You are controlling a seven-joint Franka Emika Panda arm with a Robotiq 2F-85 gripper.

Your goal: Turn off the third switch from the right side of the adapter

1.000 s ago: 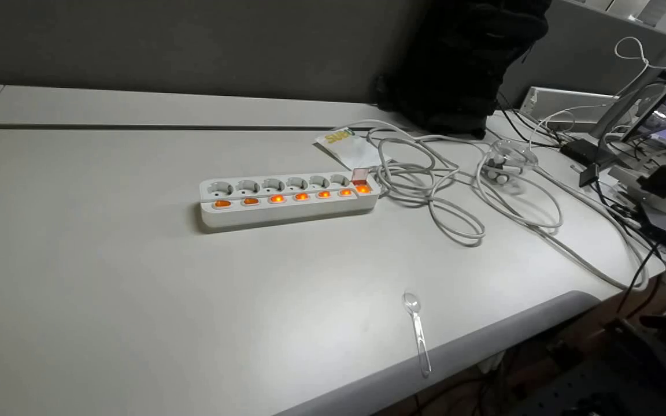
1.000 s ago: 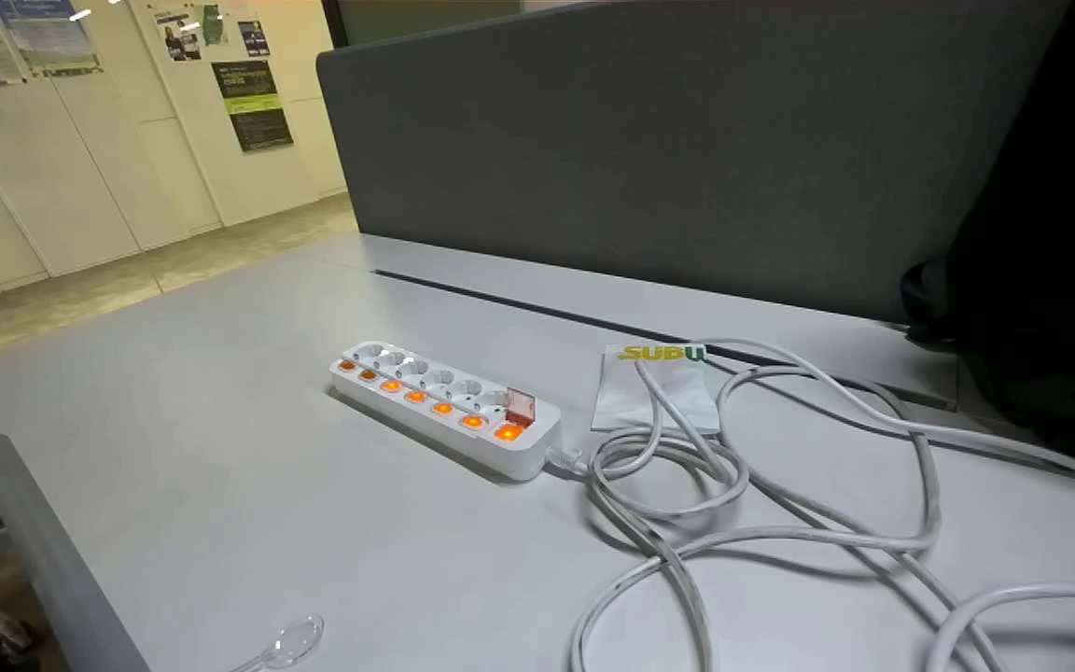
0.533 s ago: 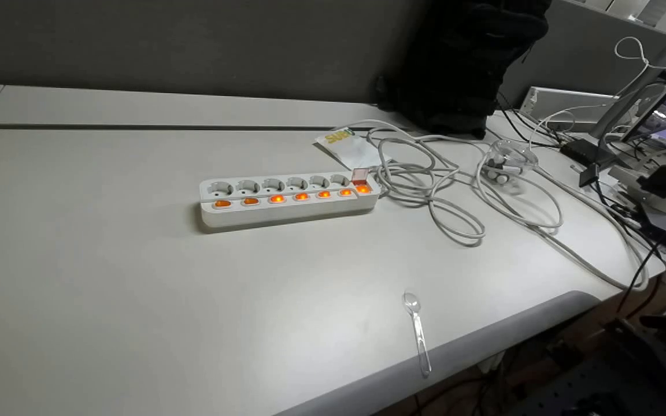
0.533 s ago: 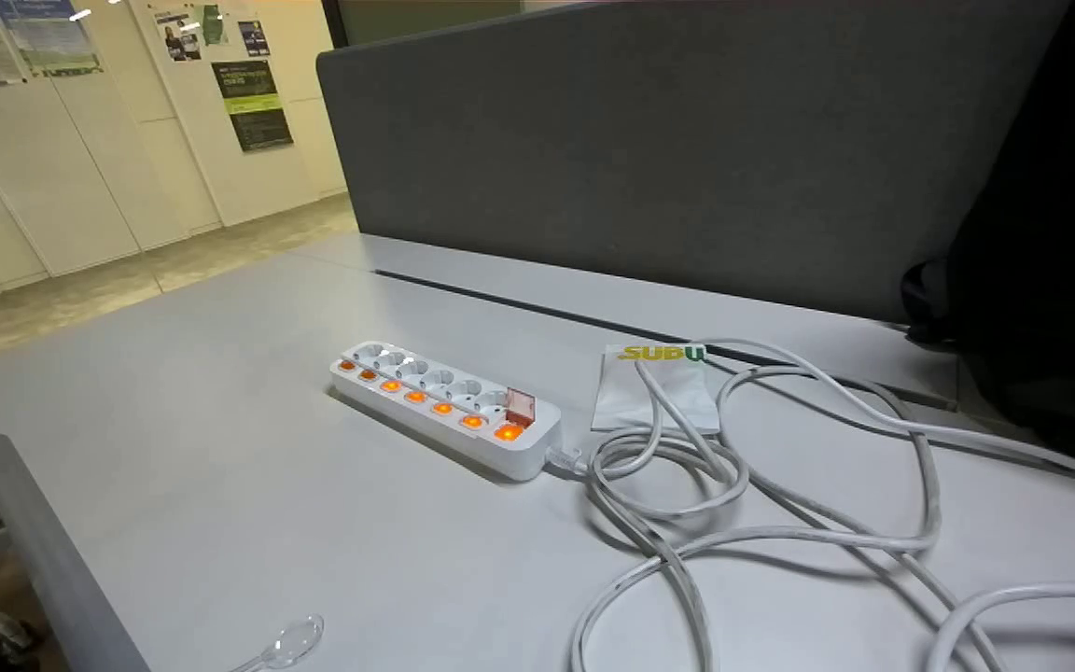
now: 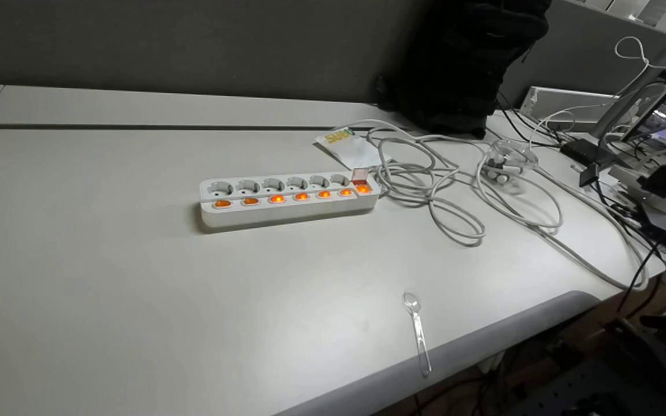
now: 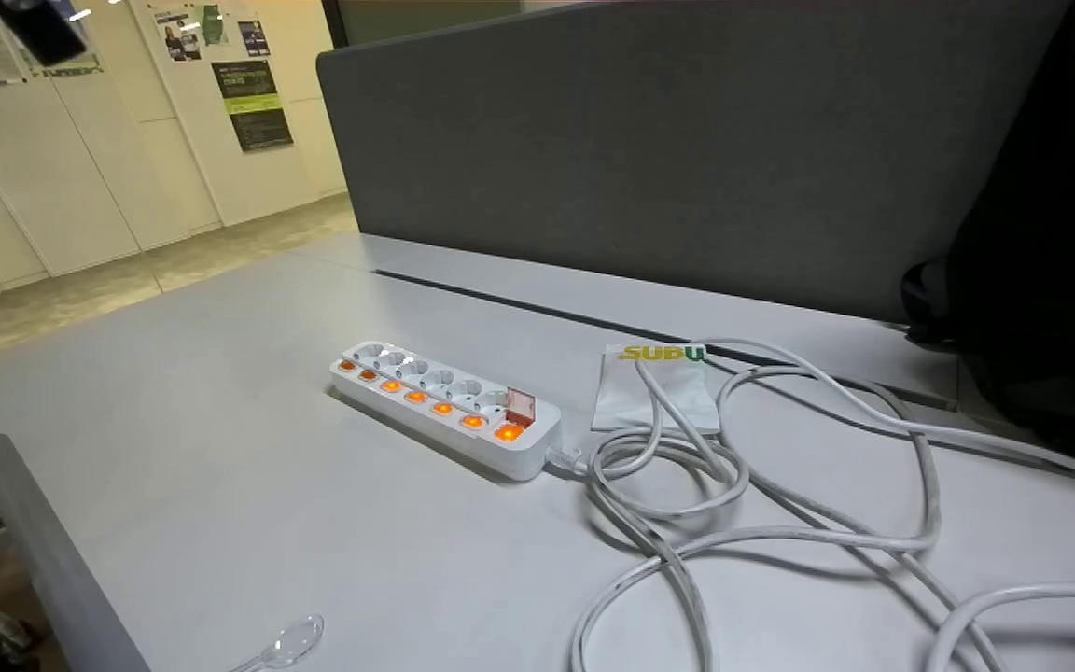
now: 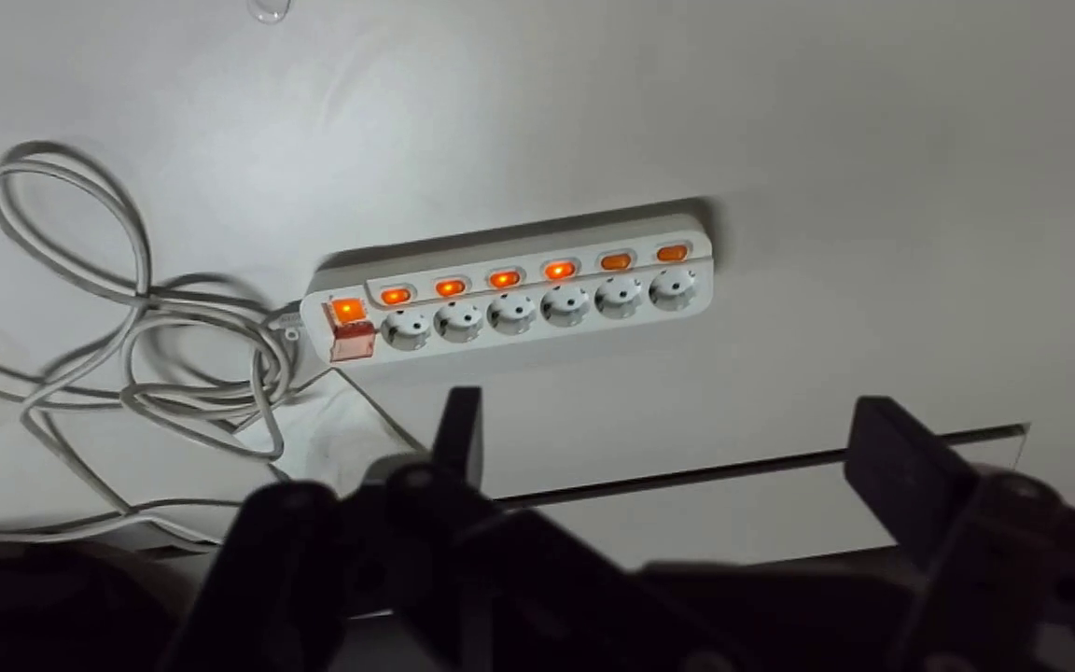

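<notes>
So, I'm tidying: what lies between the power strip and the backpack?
Grey cable and a white paper lie between power strip and backpack in both exterior views.

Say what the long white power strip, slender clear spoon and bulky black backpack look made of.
Long white power strip: probably hard plastic, satin; rounded corners, no sharp reflections. Slender clear spoon: likely glossy plastic; transparent, bright glints. Bulky black backpack: seemingly matte fabric; soft bulges, little shine.
</notes>
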